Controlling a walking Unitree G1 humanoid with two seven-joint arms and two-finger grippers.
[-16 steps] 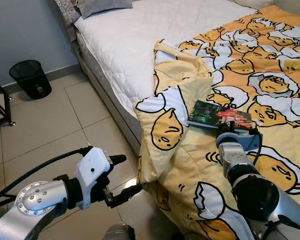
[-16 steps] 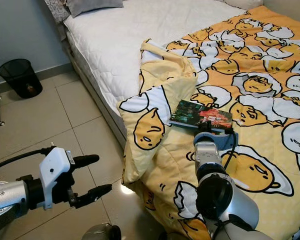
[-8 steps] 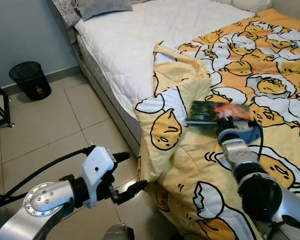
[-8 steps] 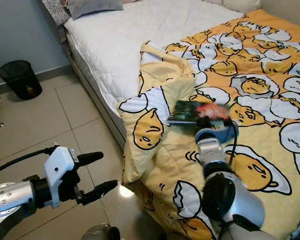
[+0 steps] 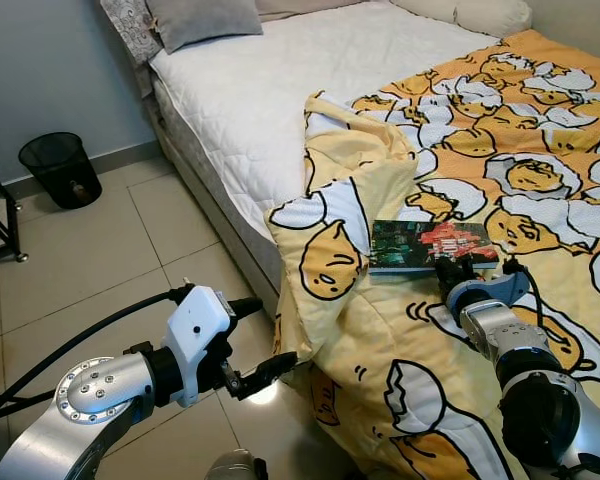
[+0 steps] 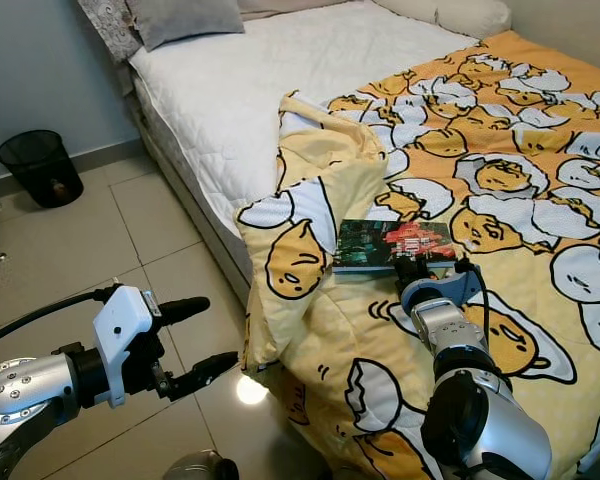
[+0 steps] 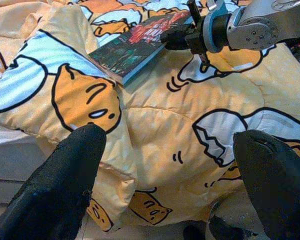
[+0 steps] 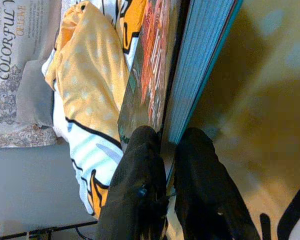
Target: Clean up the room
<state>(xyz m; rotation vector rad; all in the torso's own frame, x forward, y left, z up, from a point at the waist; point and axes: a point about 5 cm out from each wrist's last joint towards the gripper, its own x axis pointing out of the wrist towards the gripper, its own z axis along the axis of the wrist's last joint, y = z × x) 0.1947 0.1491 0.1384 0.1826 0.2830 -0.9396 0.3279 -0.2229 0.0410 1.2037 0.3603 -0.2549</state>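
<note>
Down at the near edge, over the tiled floor [image 5: 80, 260], the left gripper [image 5: 255, 340] hangs with its two black fingers spread wide, nothing between them, aimed toward the hanging corner of the duvet [image 5: 360, 330]. The silver forearm lies level, reaching in from the robot's left, just short of the bedside.

A little farther in, on the bed, here's the right gripper [image 6: 412, 268], arm stretched forward across the yellow egg-print duvet, wrist low against the cloth. Its fingers [image 8: 140, 170] are pressed close about the near edge of the book [image 6: 392, 245], and the right wrist view has the cover against one finger and the page block against the other — a pinch on the cover, it looks like. The book lies flat on the duvet, beside the folded-back corner.

Beyond that, the white mattress [image 5: 270, 90] is bare where the duvet is bunched away, a grey pillow [image 5: 202, 17] at the head, a black bin [image 5: 62, 168] by the wall.

So the tidy-up looks barely begun: book not yet lifted, bedding unspread.
</note>
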